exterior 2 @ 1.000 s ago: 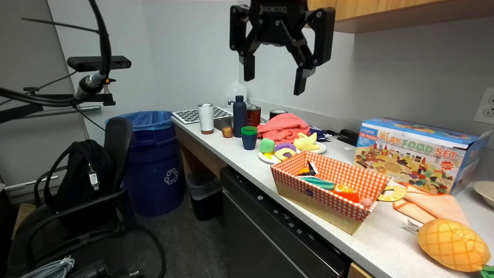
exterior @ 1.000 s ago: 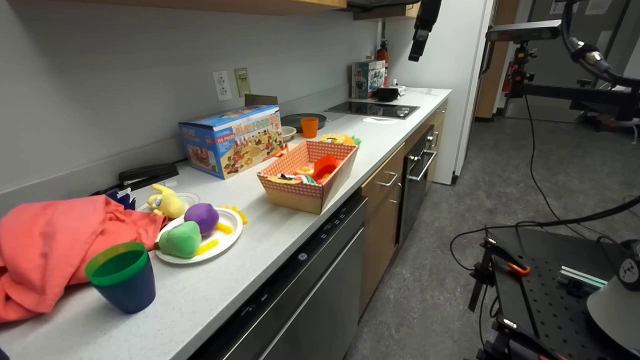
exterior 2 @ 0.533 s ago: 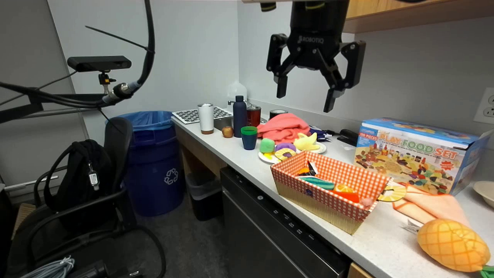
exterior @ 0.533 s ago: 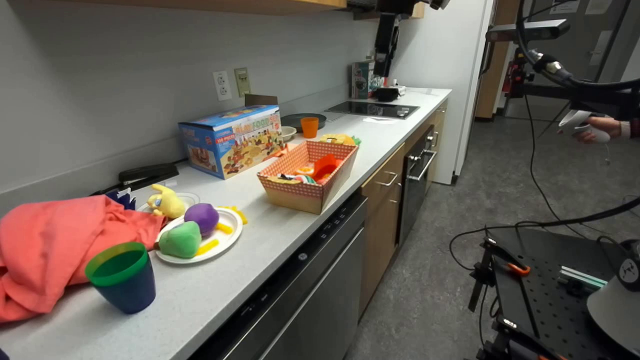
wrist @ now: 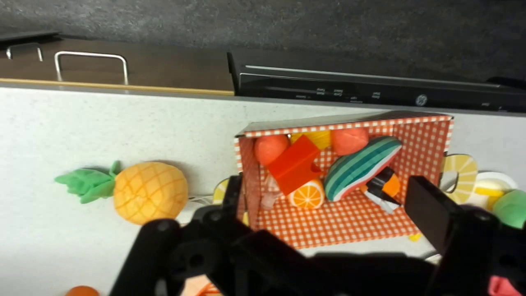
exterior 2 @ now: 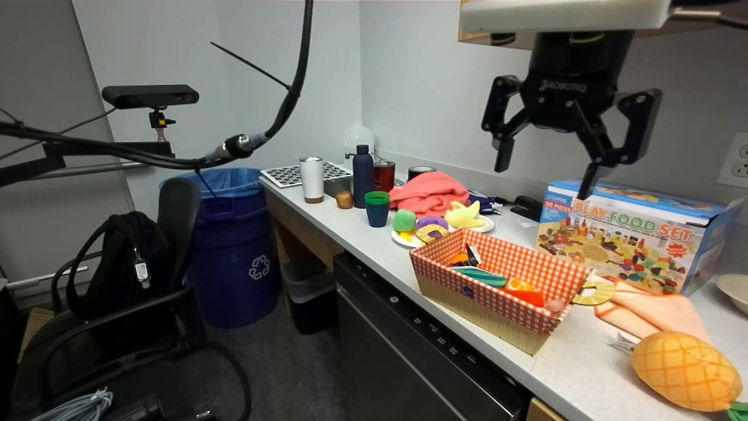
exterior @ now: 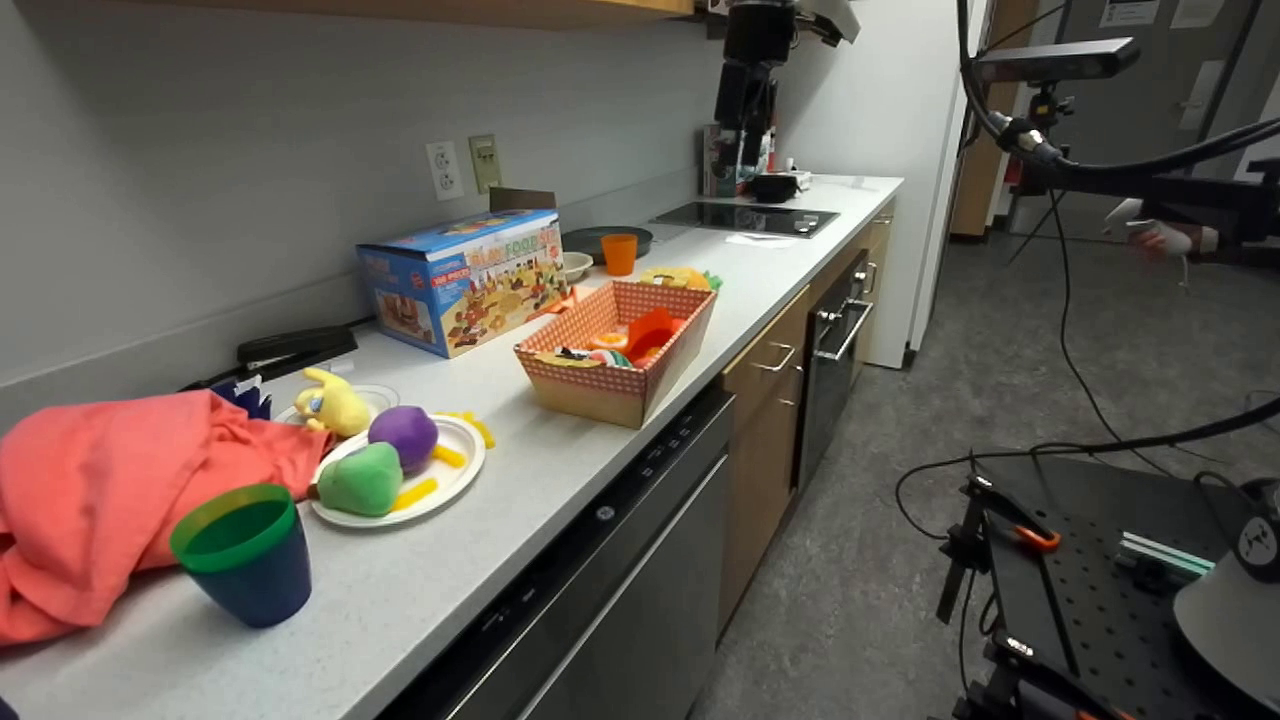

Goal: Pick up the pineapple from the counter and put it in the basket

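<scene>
The pale counter (wrist: 185, 119) runs beneath everything. On it stands the gingham-lined basket (exterior 2: 485, 310), its top open. The gripper (exterior 2: 543, 181) hangs well above, jaws spread wide with nothing between them. In an exterior view the pineapple (exterior 2: 686, 371) lies on the counter at the near right, apart from the basket. I take the step in hand to be the reach: shift to the near right, then lower straight down. The jaws line up with the pineapple's long axis, so a quarter turn should help them pinch the plump middle instead of the leafy top (wrist: 88, 183), likely to bend.
</scene>
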Available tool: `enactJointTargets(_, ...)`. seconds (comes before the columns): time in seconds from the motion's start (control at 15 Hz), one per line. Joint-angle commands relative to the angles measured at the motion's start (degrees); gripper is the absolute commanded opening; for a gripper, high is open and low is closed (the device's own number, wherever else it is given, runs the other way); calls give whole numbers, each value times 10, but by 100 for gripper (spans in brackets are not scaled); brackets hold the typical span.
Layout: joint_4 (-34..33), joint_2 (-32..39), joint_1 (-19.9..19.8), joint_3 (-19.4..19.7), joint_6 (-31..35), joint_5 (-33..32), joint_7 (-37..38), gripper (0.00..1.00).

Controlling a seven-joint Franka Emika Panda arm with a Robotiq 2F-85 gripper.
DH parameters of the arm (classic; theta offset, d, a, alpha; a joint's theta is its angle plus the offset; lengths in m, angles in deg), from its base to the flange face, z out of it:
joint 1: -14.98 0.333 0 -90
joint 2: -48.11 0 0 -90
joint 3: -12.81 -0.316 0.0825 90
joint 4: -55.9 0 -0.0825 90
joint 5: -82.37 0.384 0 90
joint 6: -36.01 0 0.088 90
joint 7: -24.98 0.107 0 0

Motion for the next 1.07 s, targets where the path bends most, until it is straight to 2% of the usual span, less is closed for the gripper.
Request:
enactJointTargets(0.0, -78, 54, -52, 1, -30, 28, -6, 100)
enactJointTargets(0.27, -125, 92, -96, 0, -41, 34, 0, 100)
enactJointTargets(0.47, -154, 117, -115, -7, -57, 38, 11, 100)
enactJointTargets(0.73, -229, 155, -135, -15, -106, 73, 36, 100)
enactJointTargets(1.0, -336, 225, -164, -23, -137, 98, 53, 100)
